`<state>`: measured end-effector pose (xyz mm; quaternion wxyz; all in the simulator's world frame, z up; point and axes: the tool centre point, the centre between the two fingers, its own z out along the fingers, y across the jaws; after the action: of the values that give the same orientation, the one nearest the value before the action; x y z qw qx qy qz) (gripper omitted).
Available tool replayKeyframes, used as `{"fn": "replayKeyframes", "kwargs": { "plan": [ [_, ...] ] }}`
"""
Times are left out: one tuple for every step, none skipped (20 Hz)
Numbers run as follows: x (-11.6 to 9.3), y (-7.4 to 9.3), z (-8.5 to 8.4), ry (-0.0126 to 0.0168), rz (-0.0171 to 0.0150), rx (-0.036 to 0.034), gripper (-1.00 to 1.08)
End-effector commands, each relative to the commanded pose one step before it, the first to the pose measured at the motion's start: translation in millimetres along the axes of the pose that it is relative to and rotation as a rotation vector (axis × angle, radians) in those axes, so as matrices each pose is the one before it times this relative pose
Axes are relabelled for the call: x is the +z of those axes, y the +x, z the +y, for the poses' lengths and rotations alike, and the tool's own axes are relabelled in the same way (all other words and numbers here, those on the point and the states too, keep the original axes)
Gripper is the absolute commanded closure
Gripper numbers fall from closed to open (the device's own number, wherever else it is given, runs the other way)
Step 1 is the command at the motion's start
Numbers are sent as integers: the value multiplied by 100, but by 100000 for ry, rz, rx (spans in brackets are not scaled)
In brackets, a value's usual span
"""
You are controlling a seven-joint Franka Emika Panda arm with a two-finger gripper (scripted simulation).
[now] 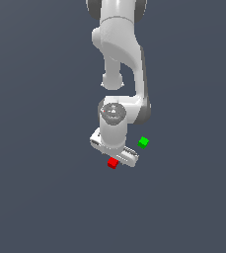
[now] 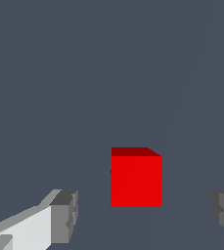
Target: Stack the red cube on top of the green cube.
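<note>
Because the grasp has not yet been made, the deciding relation is the position of the red cube (image 2: 136, 178) against the claw (image 2: 145, 215). In the wrist view the cube is seen between the two fingers (image 2: 64, 215), with open gaps on both sides; no contact with either pad is visible. The jaws are spread wide and nothing is held. The cube appears somewhat closer to one finger than to the other, so a small sideways correction is judged useful before closing. It cannot be told from these views how far the fingertips stand above the counter (image 1: 35, 197).

In the exterior view the red cube (image 1: 112, 162) is found at the lower edge of the claw (image 1: 115, 150), partly under the hand. The green cube (image 1: 143, 142) is placed near it, toward the exterior view's right and slightly farther up the picture, clear of the claw and apart from the red cube.

The red cube is shown as a plain, bright red block with flat faces and sharp edges; a darker side face is visible. No long axis is present, since all sides are equal. One face is turned squarely toward the wrist camera, so the side faces are judged roughly parallel to the finger pads.
</note>
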<state>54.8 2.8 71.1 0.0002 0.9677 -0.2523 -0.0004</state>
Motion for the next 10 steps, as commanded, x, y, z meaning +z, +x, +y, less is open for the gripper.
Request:
{"fn": "replayKeyframes", "kwargs": {
  "plan": [
    [110,151,-57,51,81,1010,-92],
    [0,1,-16,0,0,0,-92],
    [-18,-63,40,-35,-62,-365,-92],
    [37,-1,-2,0,0,0,-92],
    [111,-3,-5,0,0,0,-92],
    [184,-5,-7,0,0,0,-92],
    [250,14,30,8,7,68,-92],
    [330,-11,-13,0,0,0,-92],
    [401,-15,-15,0,0,0,-92],
    [462,12,40,11,10,97,-92]
  ]
}}
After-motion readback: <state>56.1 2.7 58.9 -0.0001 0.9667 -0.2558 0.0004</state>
